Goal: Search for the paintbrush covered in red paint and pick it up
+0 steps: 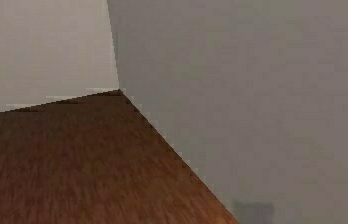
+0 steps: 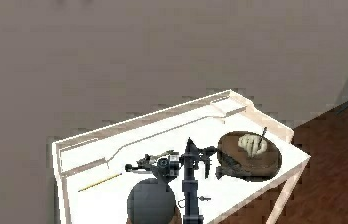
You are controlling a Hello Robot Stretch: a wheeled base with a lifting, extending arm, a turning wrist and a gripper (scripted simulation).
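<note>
A white desk (image 2: 112, 150) with a raised back rim stands against the wall in the arm side view. The arm's dark bar (image 2: 190, 190) rises from the bottom edge over the desk. Left of the bar's end lies the gripper (image 2: 147, 164), low over the desktop. Its far end is a dark cluttered shape, so I cannot tell whether it holds anything. A thin yellow stick (image 2: 100, 181) lies on the desk's left part. On the right sits a round brown dish (image 2: 250, 158) with a pale object in it and a thin dark stick (image 2: 263, 134) poking up. Nothing here reads clearly as a red paintbrush.
A dark grey rounded object (image 2: 150, 203) sits at the desk's front edge beside the arm. Wooden floor (image 2: 332, 150) shows right of the desk. In the forward view, a room corner (image 1: 118, 88) of two pale walls meets dark wooden floor (image 1: 82, 160) close ahead.
</note>
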